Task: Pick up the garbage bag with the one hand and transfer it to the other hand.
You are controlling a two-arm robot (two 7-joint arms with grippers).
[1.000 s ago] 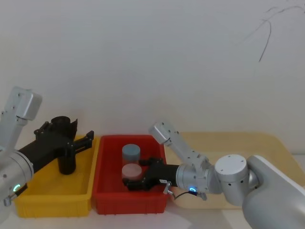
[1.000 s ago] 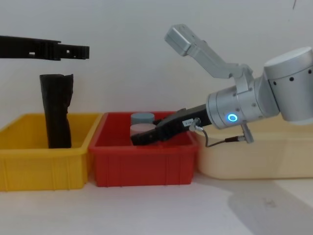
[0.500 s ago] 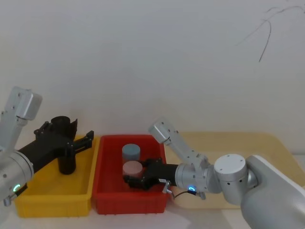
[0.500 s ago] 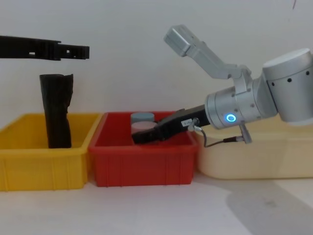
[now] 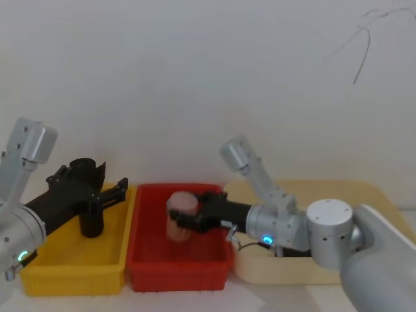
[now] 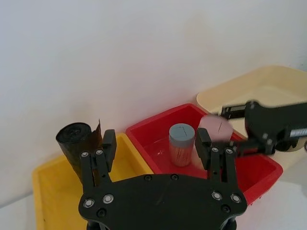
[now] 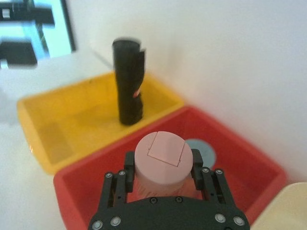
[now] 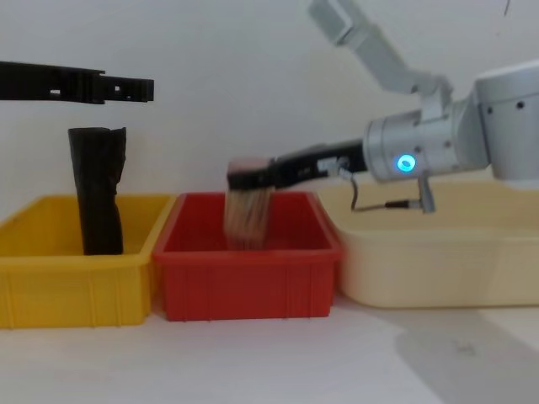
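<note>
Black and crinkled at its top, the garbage bag (image 8: 99, 190) stands upright in the yellow bin (image 8: 50, 282), near the bin's back wall, and the right wrist view shows a small red and white label on its side. Nothing touches it. The left gripper (image 8: 145, 87) hangs above the yellow bin, higher than the top of the roll, with its long fingers reaching level toward the red bin (image 8: 248, 282); in the left wrist view its two fingers (image 6: 107, 146) stand wide apart with nothing between them, and the roll is seen just behind one of them. The right gripper (image 5: 184, 219) has a blue ring light on its wrist and reaches from the right over the red bin. Its fingers are closed on the sides of a pink cylinder (image 7: 162, 165), which it holds upright above the floor of the red bin, near the top in the chest view. A grey-blue cylinder (image 6: 181, 143) stands on the floor of the red bin, behind the pink one. The red bin sits between the yellow bin and a cream tray (image 8: 438, 261), touching or almost touching both. Behind everything is a plain white wall (image 5: 208, 84).
</note>
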